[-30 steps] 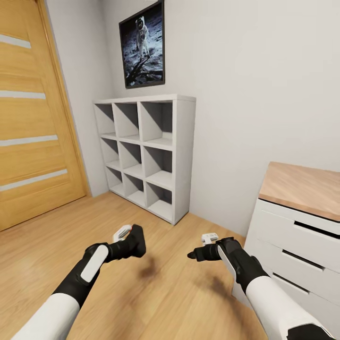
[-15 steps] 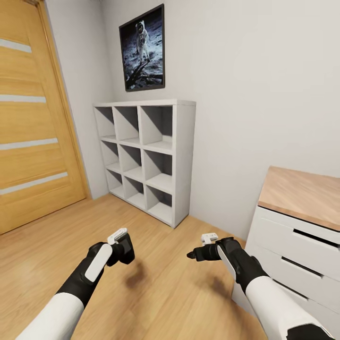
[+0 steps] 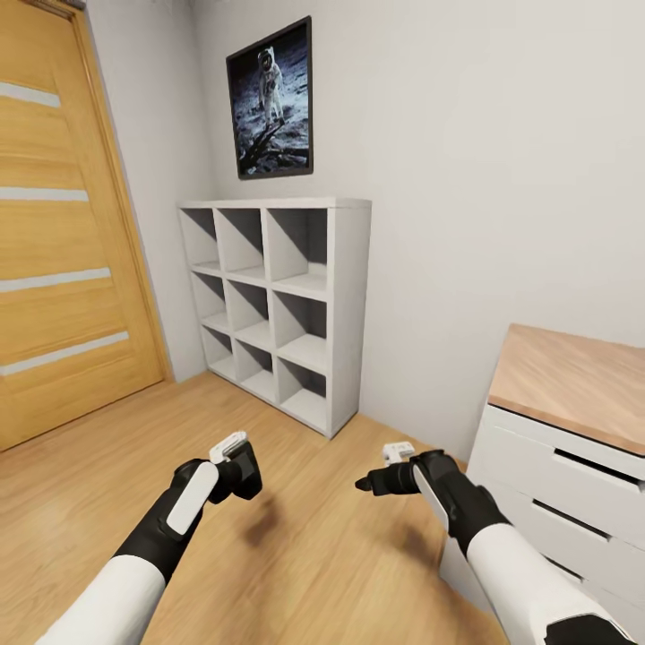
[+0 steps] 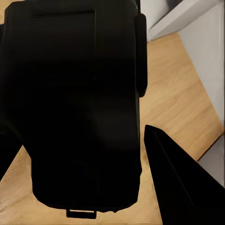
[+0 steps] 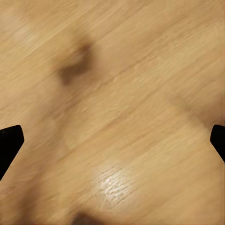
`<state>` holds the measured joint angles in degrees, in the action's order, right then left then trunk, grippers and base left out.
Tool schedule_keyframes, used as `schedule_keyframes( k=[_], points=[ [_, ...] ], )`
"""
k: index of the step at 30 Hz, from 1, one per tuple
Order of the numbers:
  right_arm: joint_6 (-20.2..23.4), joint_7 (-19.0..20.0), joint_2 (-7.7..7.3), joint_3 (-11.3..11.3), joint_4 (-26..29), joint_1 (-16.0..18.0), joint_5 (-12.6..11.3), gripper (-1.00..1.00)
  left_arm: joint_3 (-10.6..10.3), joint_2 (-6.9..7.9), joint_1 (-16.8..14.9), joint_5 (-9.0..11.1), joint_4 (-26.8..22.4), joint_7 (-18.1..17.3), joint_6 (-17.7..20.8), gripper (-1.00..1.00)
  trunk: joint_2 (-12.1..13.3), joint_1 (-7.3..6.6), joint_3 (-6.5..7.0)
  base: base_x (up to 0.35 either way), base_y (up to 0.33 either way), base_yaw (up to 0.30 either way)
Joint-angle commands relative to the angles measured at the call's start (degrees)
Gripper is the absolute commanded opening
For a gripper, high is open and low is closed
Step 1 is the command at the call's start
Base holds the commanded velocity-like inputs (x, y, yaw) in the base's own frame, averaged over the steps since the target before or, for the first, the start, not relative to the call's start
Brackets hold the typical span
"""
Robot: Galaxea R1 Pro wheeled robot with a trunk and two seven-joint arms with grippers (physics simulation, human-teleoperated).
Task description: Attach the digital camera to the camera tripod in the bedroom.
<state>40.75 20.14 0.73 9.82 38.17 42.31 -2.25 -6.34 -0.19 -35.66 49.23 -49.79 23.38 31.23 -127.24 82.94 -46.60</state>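
The digital camera [image 4: 75,103], a matte black box, is held between the fingers of my left gripper [image 3: 240,468], which is shut on it low over the wood floor. In the head view the digital camera [image 3: 245,477] is a dark block at the end of my left arm. Level with it, my right gripper [image 3: 363,485] hangs open and holds nothing. In the right wrist view its two black fingertips [image 5: 10,140] stand far apart above bare planks. The camera tripod is out of view.
A white cube shelf [image 3: 278,305] stands against the wall ahead, under an astronaut poster [image 3: 269,98]. A white dresser with a wood top [image 3: 564,385] is close at my right. A wooden door [image 3: 63,233] is at the left. Plank floor [image 3: 296,564] lies below my arms.
My left gripper, still holding the camera, has drawn back and to the left. The head view has tilted up a little. The right arm has held still.
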Motion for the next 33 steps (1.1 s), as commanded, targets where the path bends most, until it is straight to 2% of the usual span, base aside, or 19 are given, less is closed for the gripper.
schedule_keyframes(
  k=[1,9,14,15,16,18,19,21,22,24,26,29,33],
  points=[
    [0.3,0.0,-0.04,0.1,0.1,0.0,-0.2,1.0,-0.1,-0.02,0.0,0.3,-0.1,0.4,0.1,-1.0,0.4,-0.24,0.12,0.0,0.0,0.0],
    [0.6,0.4,-0.35,0.0,0.4,0.1,-0.2,1.0,-0.1,-0.49,0.0,0.7,-0.9,0.4,0.1,-1.0,3.6,-1.99,1.56,0.0,0.0,0.0],
    [1.0,1.1,-0.44,0.0,0.8,0.1,-0.6,1.0,-0.1,-3.08,0.0,0.9,-3.1,-0.6,0.5,-1.0,5.6,-3.09,2.45,0.0,0.0,0.0],
    [1.1,1.6,-0.45,-0.1,0.9,0.1,-0.8,1.0,-0.2,-3.59,0.0,0.9,-4.3,-2.9,0.7,-1.0,6.0,-3.31,2.63,0.0,0.0,0.0],
    [1.1,2.2,-0.46,-0.1,0.9,0.1,-0.8,1.0,-0.3,-3.79,0.0,1.0,-5.1,-7.5,0.9,-1.0,6.4,-3.53,2.81,0.0,0.0,0.0],
    [1.2,3.0,-0.46,-0.2,0.9,0.1,-0.9,1.0,-0.3,-3.68,0.0,1.1,-5.1,-12.8,0.9,-1.0,7.2,-3.97,3.17,0.0,0.0,0.0],
    [2.4,5.6,-0.49,-0.3,0.9,0.1,-1.3,1.0,-0.3,-3.2,0.0,1.1,-4.8,-18.9,1.1,-1.0,7.6,-4.19,3.35,0.0,0.0,0.0],
    [4.5,8.9,-0.52,-0.3,0.9,0.1,-2.0,1.0,-0.3,-3.05,0.0,1.1,-4.8,-22.3,1.2,-1.0,8.4,-4.63,3.71,0.0,0.0,0.0],
    [7.8,14.7,-0.67,-0.3,0.9,0.1,-2.9,1.0,-0.3,-2.9,0.0,1.1,-4.7,-25.9,1.2,-1.0,8.8,-4.85,3.89,0.0,0.0,0.0],
    [9.4,19.4,-1.43,-0.3,0.9,0.1,-3.0,1.0,-0.3,-2.8,0.0,1.2,-4.6,-28.1,1.2,-1.0,9.6,-5.29,4.25,0.0,0.0,0.0],
    [9.9,21.1,-2.21,-0.3,1.0,0.1,-3.1,1.0,-0.3,-2.76,0.0,1.2,-4.6,-28.8,1.2,-1.0,10.4,-5.73,4.61,0.0,0.0,0.0],
    [10.2,22.4,-3.3,-0.4,1.0,0.1,-3.1,1.0,-0.3,-2.72,0.0,1.1,-4.5,-29.4,1.3,-1.0,11.6,-6.38,5.15,0.0,0.0,0.0],
    [10.3,22.6,-3.81,-0.3,1.0,0.1,-2.9,1.0,-0.3,-2.71,0.0,1.1,-4.5,-29.6,1.3,-1.0,13.2,-7.26,5.87,0.0,0.0,0.0]
  ],
)
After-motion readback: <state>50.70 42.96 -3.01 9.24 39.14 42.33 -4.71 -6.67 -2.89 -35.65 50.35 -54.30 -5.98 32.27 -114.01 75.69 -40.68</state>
